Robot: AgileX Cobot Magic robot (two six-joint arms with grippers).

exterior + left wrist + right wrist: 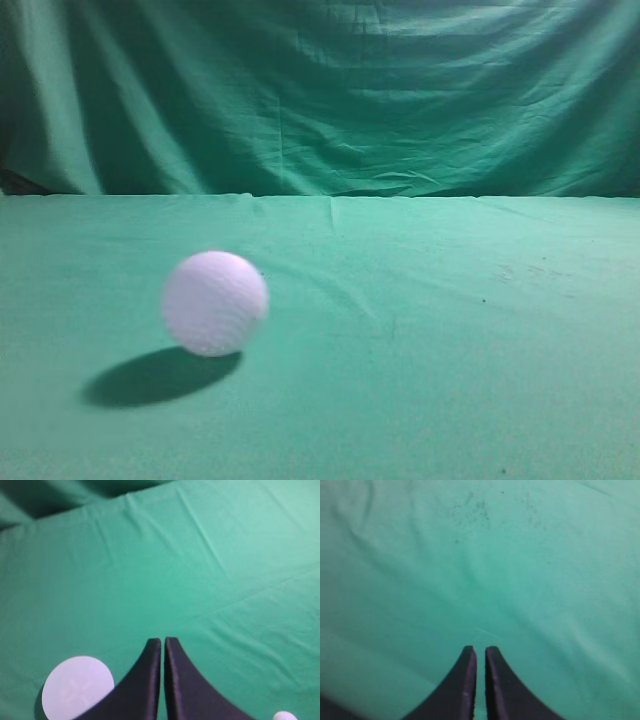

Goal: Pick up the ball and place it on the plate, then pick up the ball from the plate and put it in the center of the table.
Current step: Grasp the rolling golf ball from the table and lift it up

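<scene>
The white dimpled ball [215, 303] rests on the green cloth table [450, 330], left of the middle in the exterior view, with its shadow to its lower left. Its top edge also shows in the left wrist view [285, 716] at the bottom right corner. A small white round plate [77, 687] lies flat on the cloth at the lower left of the left wrist view. My left gripper [163, 641] is shut and empty, above the cloth between plate and ball. My right gripper [480, 650] is shut and empty over bare cloth. Neither gripper shows in the exterior view.
A draped green backdrop curtain [320, 90] hangs behind the table's far edge. The cloth has creases [240, 600] and a patch of small dark specks [475, 507].
</scene>
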